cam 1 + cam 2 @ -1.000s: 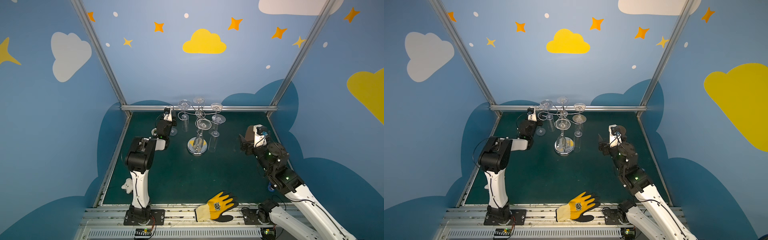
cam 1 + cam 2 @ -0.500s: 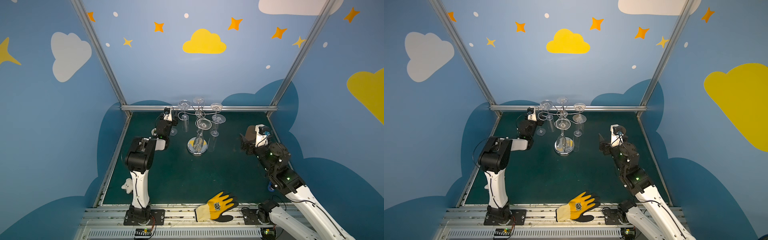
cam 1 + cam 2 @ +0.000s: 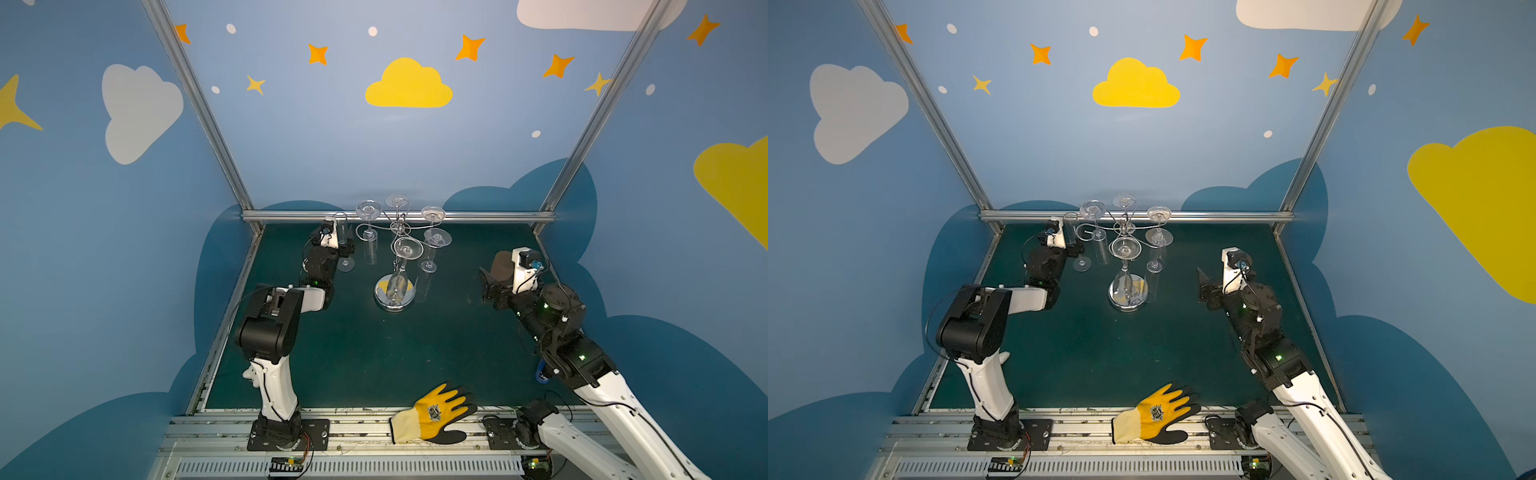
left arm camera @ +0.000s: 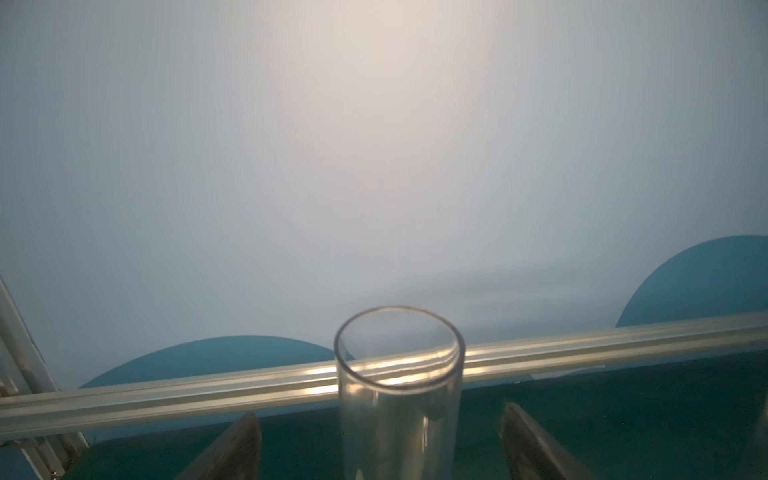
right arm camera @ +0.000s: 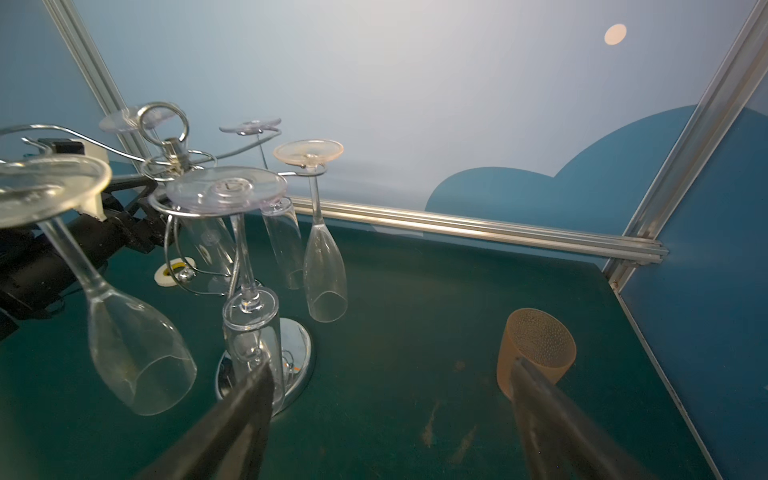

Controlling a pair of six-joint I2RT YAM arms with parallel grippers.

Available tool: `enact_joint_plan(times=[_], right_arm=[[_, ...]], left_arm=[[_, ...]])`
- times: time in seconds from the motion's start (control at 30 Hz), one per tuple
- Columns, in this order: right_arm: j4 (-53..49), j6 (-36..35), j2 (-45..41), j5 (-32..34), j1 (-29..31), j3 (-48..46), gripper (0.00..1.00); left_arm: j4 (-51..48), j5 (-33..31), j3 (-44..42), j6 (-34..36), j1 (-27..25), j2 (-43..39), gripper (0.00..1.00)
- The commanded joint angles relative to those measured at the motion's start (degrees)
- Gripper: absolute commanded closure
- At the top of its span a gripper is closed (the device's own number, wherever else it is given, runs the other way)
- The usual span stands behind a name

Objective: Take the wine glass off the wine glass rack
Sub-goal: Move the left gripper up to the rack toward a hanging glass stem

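the wine glass (image 4: 399, 374) stands upright at the far left, just beside the wine glass rack (image 3: 395, 297), between the wide-spread, empty jaws of the left gripper (image 4: 379, 411); the right gripper (image 5: 390, 363) gapes empty too. a crooked retreat could clip the glass and topple it. a second ago the left jaws were narrower.

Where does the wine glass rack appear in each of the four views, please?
Top views: the wine glass rack stands mid-table towards the back, in both.
Left wrist: not in it.
Right wrist: close ahead, glasses hanging from it.
Shared landmark: the back rail, in all four.
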Motion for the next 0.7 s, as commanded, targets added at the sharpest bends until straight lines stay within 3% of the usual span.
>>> enact_joint_plan(times=[0.0, 0.17, 0.3, 0.43, 0.67], right_arm=[[-3.73, 3.13, -0.45, -1.94, -0.33, 3.96, 0.12], [-7.38, 7.33, -0.58, -3.15, -0.38, 7.24, 0.12], [-10.00, 10.82, -1.15, -4.90, -0.43, 8.48, 0.13], [-12.09, 13.32, -1.42, -7.96, -0.38, 9.04, 0.13], [-15.44, 15.81, 0.55, -12.46, -0.42, 11.39, 0.12]], left_arm=[[-1.87, -2.12, -3.24, -2.27, 0.22, -7.11, 0.10], [-13.80, -2.92, -8.79, -6.32, 0.23, -20.69, 0.10], [-31.32, -2.24, -9.88, -9.94, 0.31, -33.34, 0.09], [-48.75, 5.04, -7.29, -13.38, 1.00, -42.89, 0.07], [-62.36, 11.74, -6.74, -25.90, 1.71, -53.50, 0.06]])
